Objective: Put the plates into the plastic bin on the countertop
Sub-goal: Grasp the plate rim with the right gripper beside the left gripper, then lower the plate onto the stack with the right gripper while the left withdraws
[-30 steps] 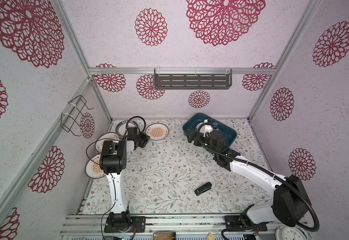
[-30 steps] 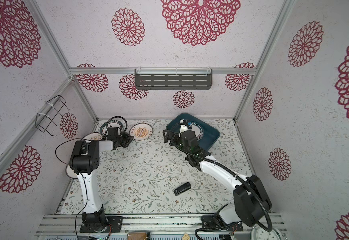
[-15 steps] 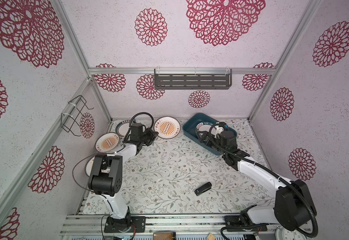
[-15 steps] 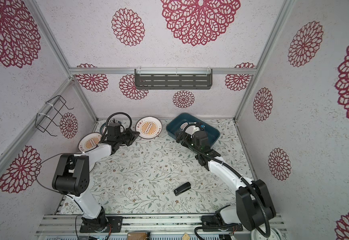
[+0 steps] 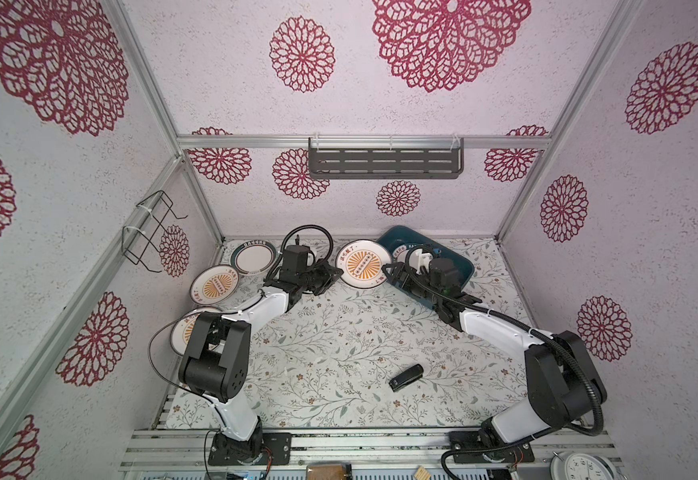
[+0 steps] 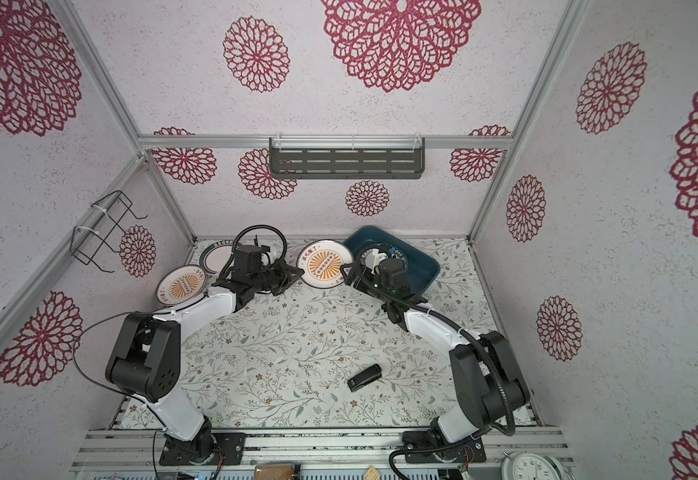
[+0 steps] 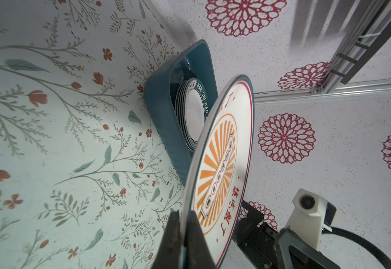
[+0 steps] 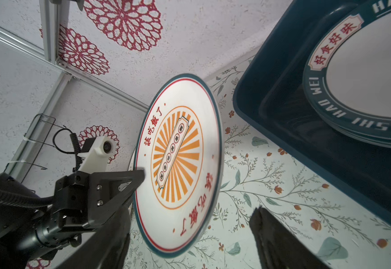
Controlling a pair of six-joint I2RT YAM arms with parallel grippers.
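My left gripper (image 5: pixel 336 274) (image 7: pixel 185 214) is shut on the rim of a white plate with an orange sunburst (image 5: pixel 363 269) (image 6: pixel 324 264) (image 7: pixel 222 163) (image 8: pixel 178 158). It holds the plate tilted above the countertop (image 5: pixel 339 332), just left of the dark teal plastic bin (image 5: pixel 461 268) (image 7: pixel 161 111) (image 8: pixel 271 93). My right gripper (image 5: pixel 386 269) (image 8: pixel 189 216) is open, one finger on each side of the plate's opposite edge. A stack of teal-rimmed plates (image 7: pixel 194 111) (image 8: pixel 364 81) lies in the bin. Three more plates (image 5: pixel 253 257) (image 5: pixel 215 283) (image 5: pixel 181 332) lie at the left, the nearest partly hidden by my arm.
A small black object (image 5: pixel 406 377) lies on the countertop near the front. A grey slotted shelf (image 5: pixel 384 162) hangs on the back wall and a wire rack (image 5: pixel 147 232) on the left wall. A clock (image 5: pixel 584 467) sits beyond the front rail at the right.
My left gripper has lifted the sunburst plate off the countertop and carried it right, toward the bin. My right gripper has come to the plate's far edge, its jaws narrowing slightly.
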